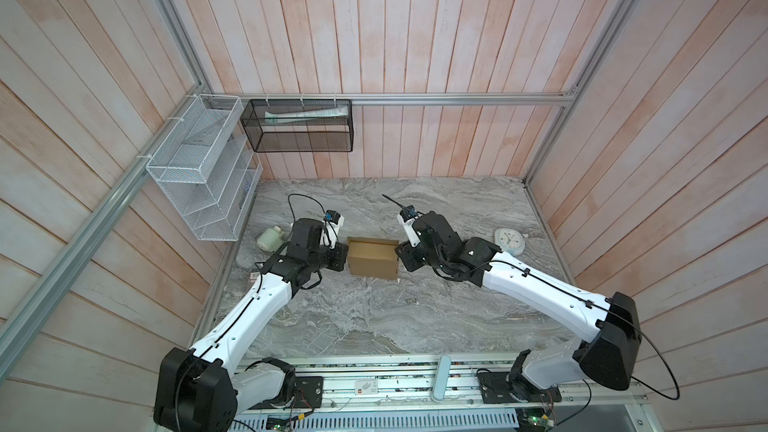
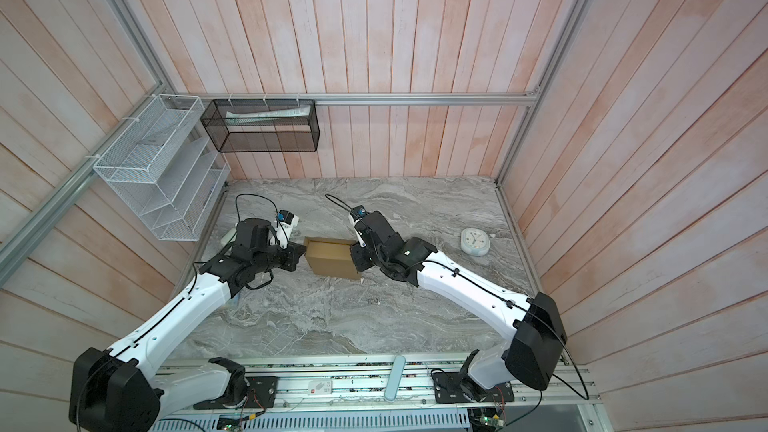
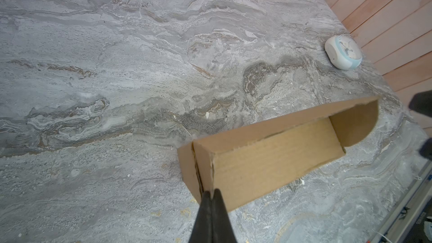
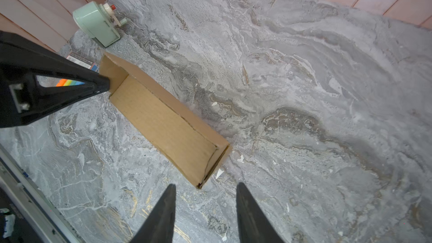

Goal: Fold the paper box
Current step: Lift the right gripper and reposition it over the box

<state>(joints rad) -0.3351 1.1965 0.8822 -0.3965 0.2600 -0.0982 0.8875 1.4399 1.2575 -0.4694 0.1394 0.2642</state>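
Corrugated brown paper box, rounded flap, veined grey tabletop

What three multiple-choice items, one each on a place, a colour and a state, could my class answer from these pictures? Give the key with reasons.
1. In the top views, where is the clock relative to the box?
A. inside it
B. on the table, to its right
C. on top of it

2. What colour is the box?
A. white
B. brown
C. blue

3. How do the right fingers stand?
A. apart
B. shut on the box
C. shut on the clock

Key:
1 B: both top views show the clock lying on the table well right of the box.
2 B: every view shows plain brown cardboard.
3 A: the right wrist view shows a wide gap between them.
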